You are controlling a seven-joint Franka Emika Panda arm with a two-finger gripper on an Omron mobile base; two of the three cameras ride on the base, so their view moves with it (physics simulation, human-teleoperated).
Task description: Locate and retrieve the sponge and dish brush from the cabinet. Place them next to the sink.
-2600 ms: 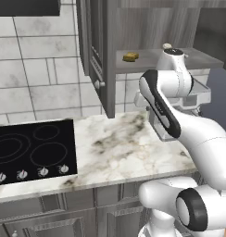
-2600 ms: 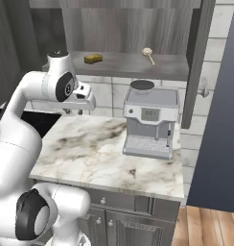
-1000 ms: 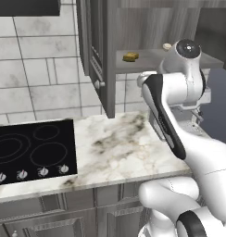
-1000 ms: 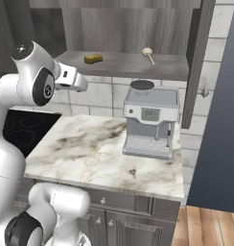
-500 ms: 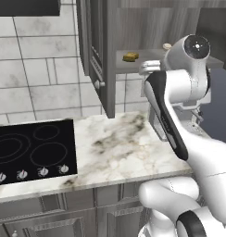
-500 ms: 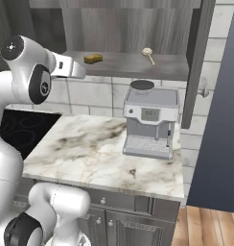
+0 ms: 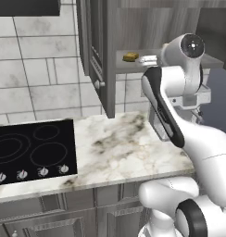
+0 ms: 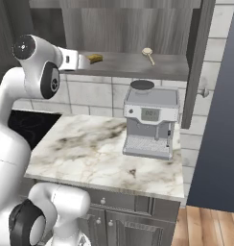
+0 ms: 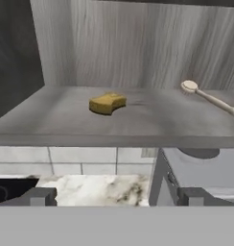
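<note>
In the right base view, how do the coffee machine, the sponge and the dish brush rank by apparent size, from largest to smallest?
1. Coffee machine, by far the largest.
2. Dish brush, longer than the sponge.
3. Sponge, smallest.

Brush and sponge lie on the same cabinet shelf, so their order is fairly sure.

Coffee machine (image 8: 150,119), marble counter (image 8: 85,153), hob (image 7: 29,150)

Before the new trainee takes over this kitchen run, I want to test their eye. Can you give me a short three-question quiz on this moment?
1. True or false: the sponge lies on the cabinet shelf.
2. What stands on the counter below the shelf? A) kettle B) coffee machine C) toaster
3. Fill in: in the hand view, the dish brush lies to the ____ of the sponge.

Key: 1 true. 2 B, the coffee machine. 3 right. The gripper is open and holds nothing, level with the shelf's edge.
</note>
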